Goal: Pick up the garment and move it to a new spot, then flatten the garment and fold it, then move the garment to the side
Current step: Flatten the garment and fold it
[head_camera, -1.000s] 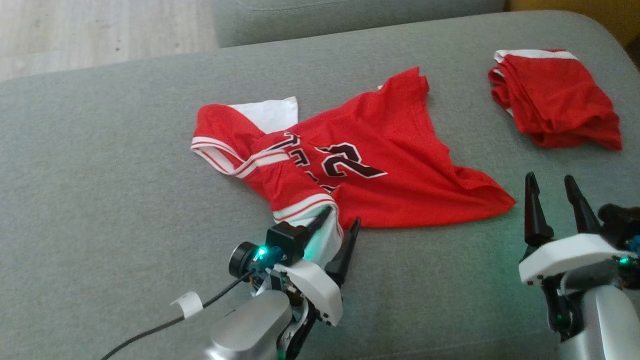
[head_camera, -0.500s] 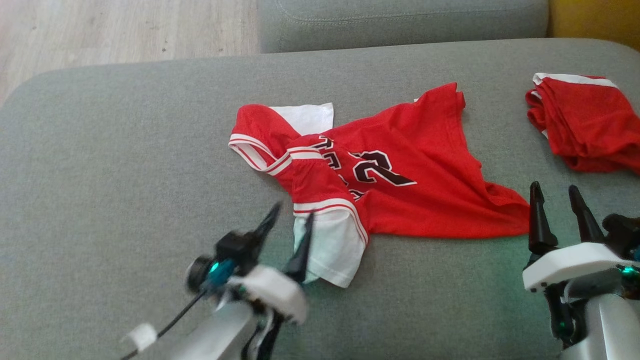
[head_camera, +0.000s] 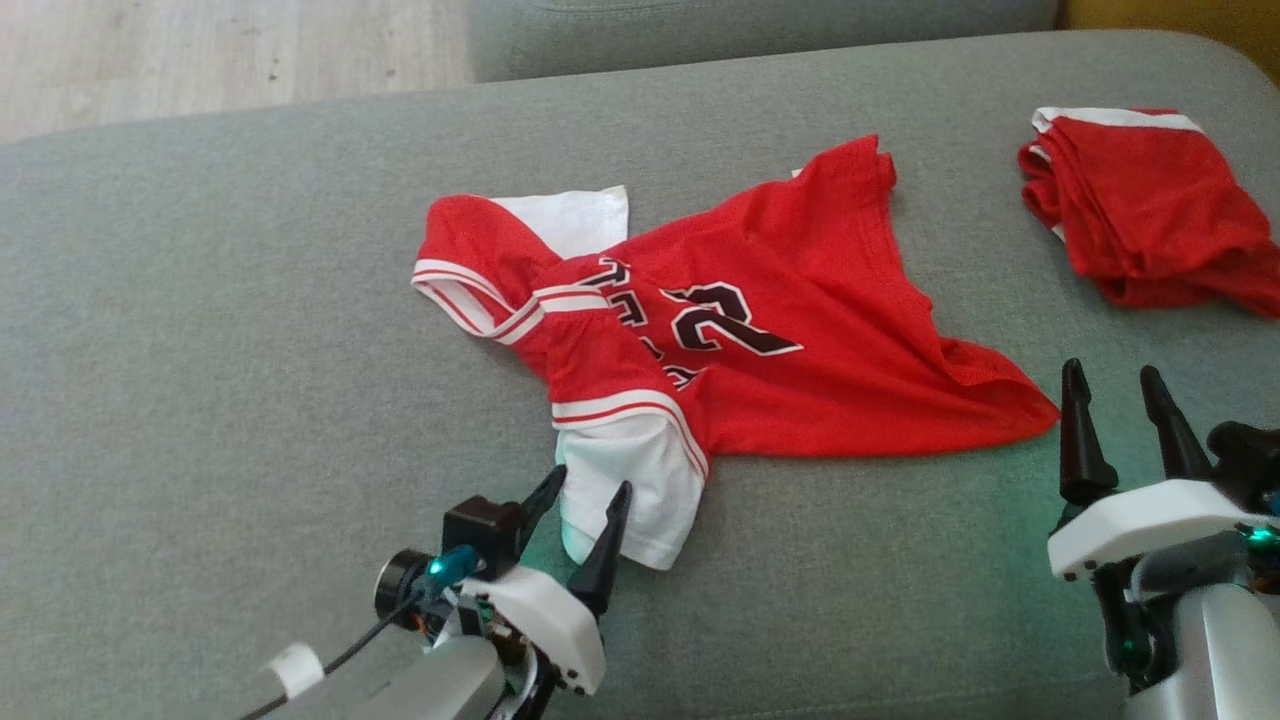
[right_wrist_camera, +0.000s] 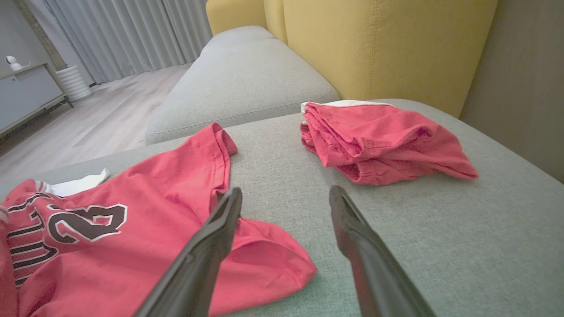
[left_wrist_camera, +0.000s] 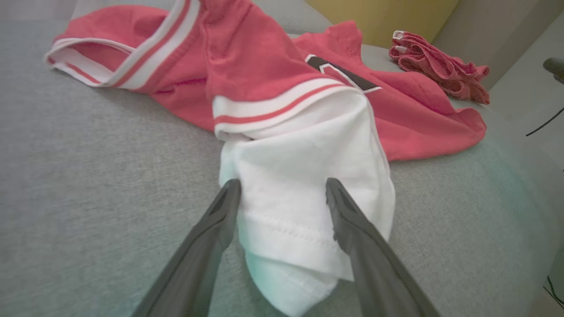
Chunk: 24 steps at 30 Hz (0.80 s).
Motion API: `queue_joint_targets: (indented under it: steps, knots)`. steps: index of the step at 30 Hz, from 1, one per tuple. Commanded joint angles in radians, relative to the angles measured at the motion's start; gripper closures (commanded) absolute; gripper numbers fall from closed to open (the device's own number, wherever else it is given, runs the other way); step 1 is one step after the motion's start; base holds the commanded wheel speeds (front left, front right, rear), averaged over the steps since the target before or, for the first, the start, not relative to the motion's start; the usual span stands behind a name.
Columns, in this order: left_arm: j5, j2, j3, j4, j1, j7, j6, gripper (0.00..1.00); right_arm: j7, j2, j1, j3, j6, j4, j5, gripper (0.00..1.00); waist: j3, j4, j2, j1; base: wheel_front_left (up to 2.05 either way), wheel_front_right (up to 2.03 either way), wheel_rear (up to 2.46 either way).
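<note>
The garment (head_camera: 760, 360) is a red jersey with dark numbers and white sleeves, lying rumpled on the grey sofa cushion (head_camera: 200, 350). Its near white sleeve (head_camera: 630, 480) stretches toward me. My left gripper (head_camera: 590, 482) is open just at that sleeve's end. In the left wrist view the white sleeve (left_wrist_camera: 304, 167) lies between the spread fingers of the left gripper (left_wrist_camera: 282, 182), which do not pinch it. My right gripper (head_camera: 1110, 370) is open and holds nothing, just right of the jersey's hem corner. The right wrist view shows the right gripper (right_wrist_camera: 285, 190) over the garment (right_wrist_camera: 110, 246) hem and bare cushion.
A second red garment (head_camera: 1140, 200), folded into a bundle, lies at the cushion's far right. Another grey cushion (right_wrist_camera: 242, 79) and a yellow backrest (right_wrist_camera: 374, 44) stand beyond it. Wooden floor (head_camera: 200, 50) lies past the cushion's far left edge.
My left gripper has drawn back along the white sleeve toward me, leaving the sleeve stretched out on the cushion. The head camera shifted. The right gripper stayed put.
</note>
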Motion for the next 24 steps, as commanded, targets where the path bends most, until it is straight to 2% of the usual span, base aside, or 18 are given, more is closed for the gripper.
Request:
queue_joint_targets:
  steps: [1, 4, 5, 6, 7, 11, 17, 23, 24]
  knots:
    - [-0.007, 0.000, 0.022, -0.003, -0.049, 0.002, -0.003, 0.00, -0.001, -0.005, -0.028, 0.021, -0.001, -0.038, -0.005, 0.00, 0.004, -0.008, -0.0001, 0.0000, 0.00, 0.00, 0.00]
    - [-0.019, -0.015, 0.017, 0.044, -0.057, 0.024, -0.015, 0.00, 0.000, -0.005, -0.028, 0.021, -0.001, -0.039, -0.004, 0.00, 0.007, -0.017, -0.0001, 0.0000, 0.00, 0.00, 0.00]
    - [-0.022, -0.020, 0.017, 0.059, -0.061, 0.026, -0.018, 0.19, 0.000, -0.005, -0.028, 0.021, -0.001, -0.039, -0.004, 0.00, 0.007, -0.018, -0.0001, 0.0000, 0.00, 0.00, 0.00]
    - [-0.023, -0.024, 0.016, 0.071, -0.065, 0.025, -0.022, 0.74, 0.000, -0.005, -0.028, 0.020, -0.001, -0.039, -0.003, 0.00, 0.007, -0.019, -0.0001, 0.0000, 0.00, 0.00, 0.00]
    - [-0.024, -0.029, 0.019, 0.089, -0.071, 0.016, -0.025, 1.00, -0.002, -0.005, -0.026, 0.014, -0.001, -0.038, -0.003, 0.00, 0.003, -0.015, -0.0001, 0.0000, 0.00, 0.00, 0.00]
    - [-0.023, -0.022, 0.037, 0.111, -0.070, -0.011, -0.008, 1.00, -0.009, -0.005, -0.016, -0.002, -0.001, -0.029, 0.001, 0.00, -0.015, 0.015, -0.0001, 0.0000, 0.00, 0.00, 0.00]
    - [-0.020, 0.019, 0.070, 0.094, -0.056, -0.037, 0.024, 1.00, -0.022, -0.005, -0.008, 0.002, -0.001, -0.008, 0.017, 0.00, -0.045, 0.076, -0.0001, 0.0000, 0.00, 0.00, 0.00]
    - [-0.020, 0.026, 0.070, 0.070, -0.058, -0.034, 0.033, 1.00, -0.026, -0.005, -0.022, 0.025, -0.001, 0.005, 0.024, 0.00, -0.044, 0.086, -0.0001, 0.0000, 0.00, 0.00, 0.00]
    - [-0.020, 0.021, 0.069, 0.068, -0.062, -0.034, 0.033, 0.64, -0.026, -0.005, -0.025, 0.029, -0.001, 0.005, 0.024, 0.00, -0.041, 0.082, -0.0001, 0.0000, 0.00, 0.00, 0.00]
